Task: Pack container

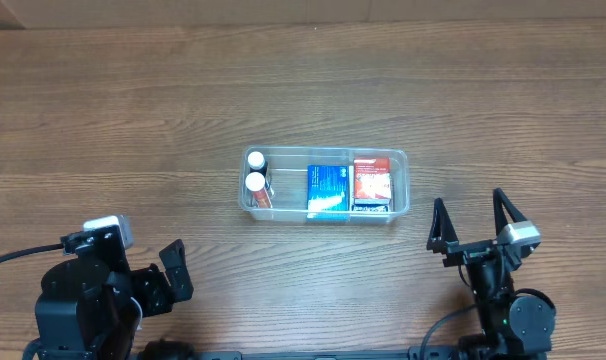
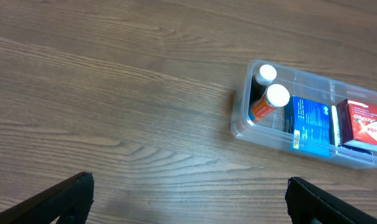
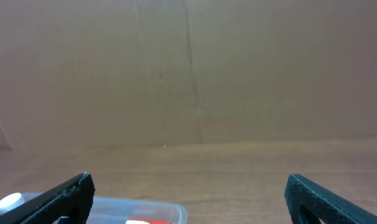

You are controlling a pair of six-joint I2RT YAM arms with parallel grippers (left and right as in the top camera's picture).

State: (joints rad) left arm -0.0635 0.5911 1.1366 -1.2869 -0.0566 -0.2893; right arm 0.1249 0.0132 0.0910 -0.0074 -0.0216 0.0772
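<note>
The clear plastic container (image 1: 402, 185) sits at the table's middle. In it are two white-capped bottles (image 1: 257, 183) at the left, a blue box (image 1: 327, 190) in the middle and a red box (image 1: 373, 185) at the right. The left wrist view shows the container (image 2: 241, 124), the bottles (image 2: 272, 98), the blue box (image 2: 311, 121) and the red box (image 2: 364, 123). My left gripper (image 1: 168, 275) is open and empty at the front left. My right gripper (image 1: 473, 215) is open and empty, right of and nearer than the container, whose corner (image 3: 170, 211) shows in the right wrist view.
The wooden table (image 1: 303, 90) runs around the container on all sides. A brown wall (image 3: 188, 68) stands behind the table's far edge in the right wrist view.
</note>
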